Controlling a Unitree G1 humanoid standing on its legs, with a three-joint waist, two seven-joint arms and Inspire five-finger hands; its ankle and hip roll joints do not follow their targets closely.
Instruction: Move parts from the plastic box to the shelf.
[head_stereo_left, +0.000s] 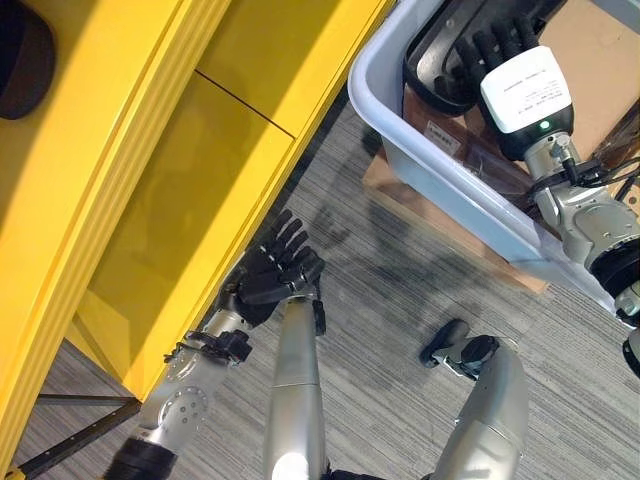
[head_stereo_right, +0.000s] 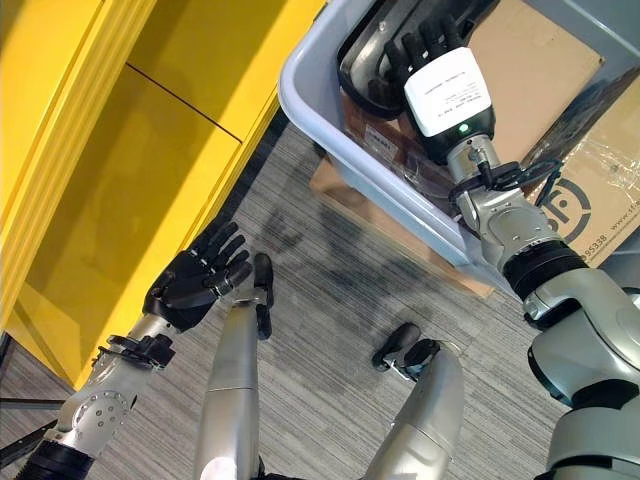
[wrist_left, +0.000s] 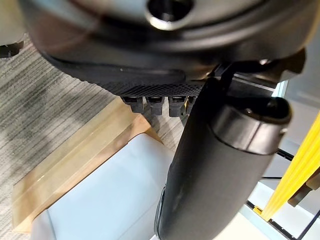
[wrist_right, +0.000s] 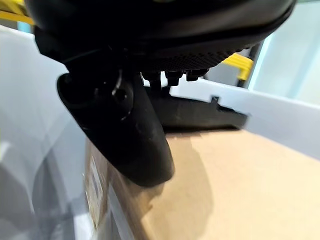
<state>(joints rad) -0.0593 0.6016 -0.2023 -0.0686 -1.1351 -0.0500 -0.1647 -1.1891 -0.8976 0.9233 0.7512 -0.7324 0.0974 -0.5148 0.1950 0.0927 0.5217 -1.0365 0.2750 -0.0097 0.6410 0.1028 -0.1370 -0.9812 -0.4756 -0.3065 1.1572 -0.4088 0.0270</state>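
While left hand (head_stereo_right: 200, 280) hangs open by shelf (head_stereo_left: 150, 200), right hand (head_stereo_right: 425, 55) in plastic box (head_stereo_right: 330, 120), grip unclear

The left hand (wrist_left: 165, 60) spans twelve o'clock, its thumb (wrist_left: 220, 165) running toward six and its fingers (wrist_left: 155, 104) lined up beside it. Past them, the plastic box (wrist_left: 115, 195) sits at seven on a cardboard sheet (wrist_left: 75, 165), carpet (wrist_left: 45, 105) lies at nine, and a yellow shelf (wrist_left: 295, 175) edge is at four.

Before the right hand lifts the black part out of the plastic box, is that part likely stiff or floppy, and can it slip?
The black part looks moulded, with a curved, glossy rim, so it probably stays stiff when lifted. Its smooth surface may slip under the right hand fingers. It leans against the plastic box wall over cardboard, so it may shift when pushed.
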